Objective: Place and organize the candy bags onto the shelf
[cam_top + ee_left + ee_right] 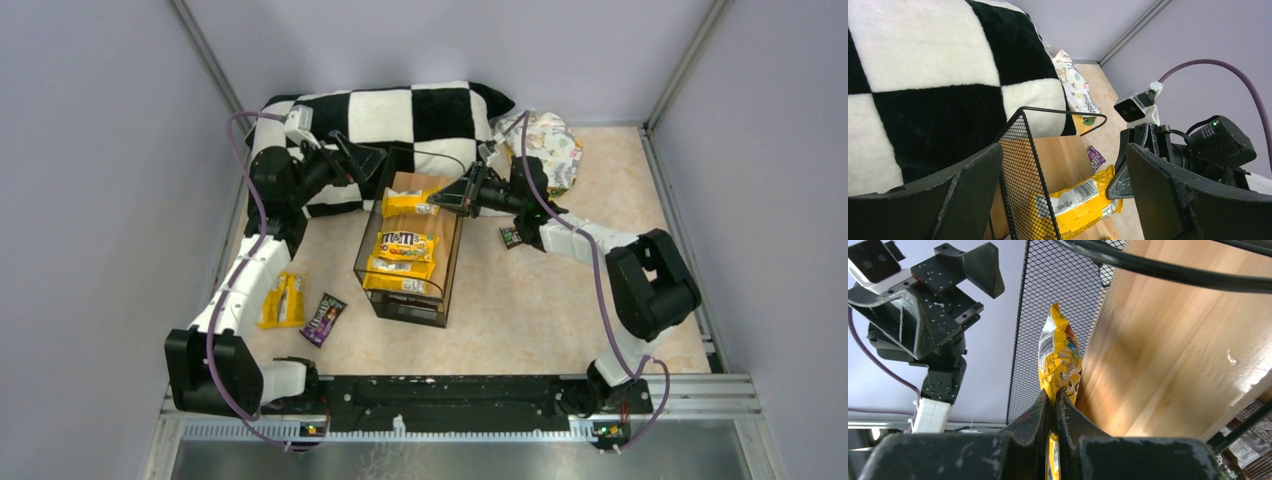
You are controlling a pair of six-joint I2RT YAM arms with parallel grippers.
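Note:
The shelf stands mid-table, its wooden board bare at the far end. My right gripper is shut on the edge of a yellow candy bag over that board. The right wrist view shows the bag pinched on edge in the right gripper. Two more yellow bags lie on the shelf. My left gripper hangs open by the shelf's far left corner. In the left wrist view the left gripper straddles the mesh side and holds nothing.
Yellow bags and a purple bag lie on the table left of the shelf. A dark packet lies under the right arm. The checkered pillow and a printed cloth sit at the back.

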